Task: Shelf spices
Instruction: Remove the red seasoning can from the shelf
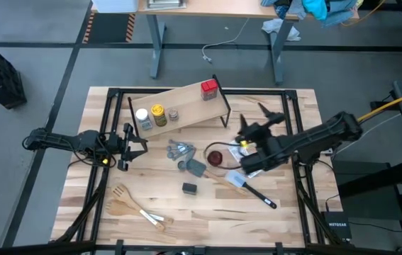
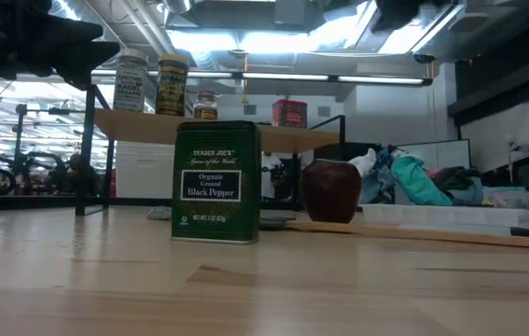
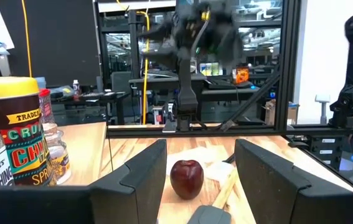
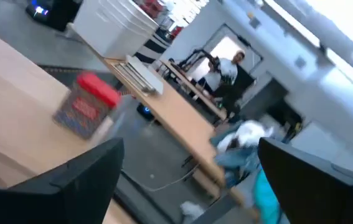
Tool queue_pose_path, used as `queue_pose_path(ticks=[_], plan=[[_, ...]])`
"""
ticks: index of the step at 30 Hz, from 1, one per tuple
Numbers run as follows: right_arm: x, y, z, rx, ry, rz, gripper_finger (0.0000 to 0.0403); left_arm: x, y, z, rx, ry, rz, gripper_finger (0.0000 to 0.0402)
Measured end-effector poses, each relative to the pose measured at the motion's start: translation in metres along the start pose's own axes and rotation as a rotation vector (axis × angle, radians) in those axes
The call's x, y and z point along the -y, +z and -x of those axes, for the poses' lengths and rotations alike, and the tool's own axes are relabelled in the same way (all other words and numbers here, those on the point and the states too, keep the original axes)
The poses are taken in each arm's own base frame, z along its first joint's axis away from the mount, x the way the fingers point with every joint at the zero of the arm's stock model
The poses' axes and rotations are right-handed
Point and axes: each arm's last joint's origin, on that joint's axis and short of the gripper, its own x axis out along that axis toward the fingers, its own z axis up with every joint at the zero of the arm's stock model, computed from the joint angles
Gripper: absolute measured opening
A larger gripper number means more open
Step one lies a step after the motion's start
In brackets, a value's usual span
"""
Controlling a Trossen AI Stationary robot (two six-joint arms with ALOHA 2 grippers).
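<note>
Far side of the table: long light-wood plank shelf on thin black legs (image 1: pixel 188 101). It already carries the white-capped jar (image 1: pixel 142 116), yellow-capped jar (image 1: pixel 158 112) and tiny grey-brown jar (image 1: pixel 174 114) at its left end, and the red square tin (image 1: pixel 209 88) at its right end.
Right gripper (image 1: pixel 255 122): hangs right of the shelf, just near of the red tin. Fingers spread wide, nothing in them.
Left gripper (image 1: pixel 131 147): sits left of centre, just near of the jars. Fingers about half apart and empty.
Dark square black-pepper tin (image 1: pixel 189 188): the only spice left on the tabletop. It stands upright, near of centre, well apart from both grippers.
Step, my guess: fetch that tin. Come straight down, pinch two flat sides and keep it upright. Then set it in the bare stretch of plank between the tiny jar and the red tin.
In the way: grey measuring spoons (image 1: pixel 179 149) and the round dark-red apple (image 1: pixel 215 157) lie between the tin and the shelf, so lift clear over them.
Also around: black-handled spatula (image 1: pixel 247 185) right of the tin and wooden utensils (image 1: pixel 133 205) near-left. Neither touches the tin.
</note>
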Motion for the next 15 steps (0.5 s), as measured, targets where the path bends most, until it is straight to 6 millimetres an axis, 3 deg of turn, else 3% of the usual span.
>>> queue_pose_path(ticks=[4,7,15], plan=[[0.011,-0.044,-0.008,-0.019,-0.030,-0.139,0.0376,0.000,0.000,0.000,0.001,0.002,0.001,0.0182],[0.014,-0.065,-0.016,-0.040,-0.070,-0.224,0.0376,0.000,0.000,0.000,0.000,0.003,0.001,0.0182],[0.013,-0.073,-0.044,-0.098,-0.200,-0.324,0.0376,0.000,0.000,0.000,0.000,0.003,0.001,0.0182]])
